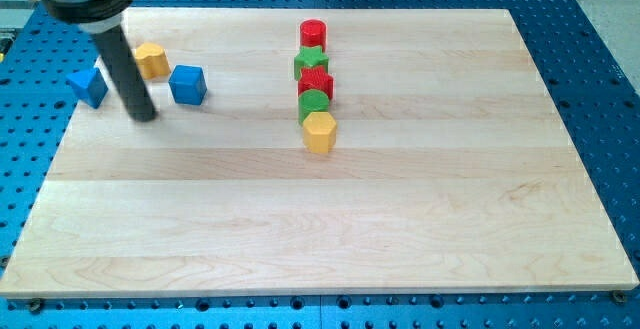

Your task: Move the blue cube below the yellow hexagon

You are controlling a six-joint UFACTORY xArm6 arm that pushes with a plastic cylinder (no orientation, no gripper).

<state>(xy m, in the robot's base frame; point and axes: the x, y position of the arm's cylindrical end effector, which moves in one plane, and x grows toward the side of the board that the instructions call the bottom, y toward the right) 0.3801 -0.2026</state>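
A blue cube (188,84) sits on the wooden board at the view's upper left. A yellow hexagon (319,132) sits near the board's middle, at the bottom of a column of blocks. My tip (144,117) rests on the board just left of and slightly below the blue cube, apart from it. The rod rises up and to the left from there. A second blue block (89,86) lies left of the rod, and a yellow block (151,60) sits just above and right of the rod.
Above the yellow hexagon a column holds a green block (313,107), a red star (317,84), a green star (312,64) and a red block (314,35). The board (330,229) lies on a blue perforated table (600,29).
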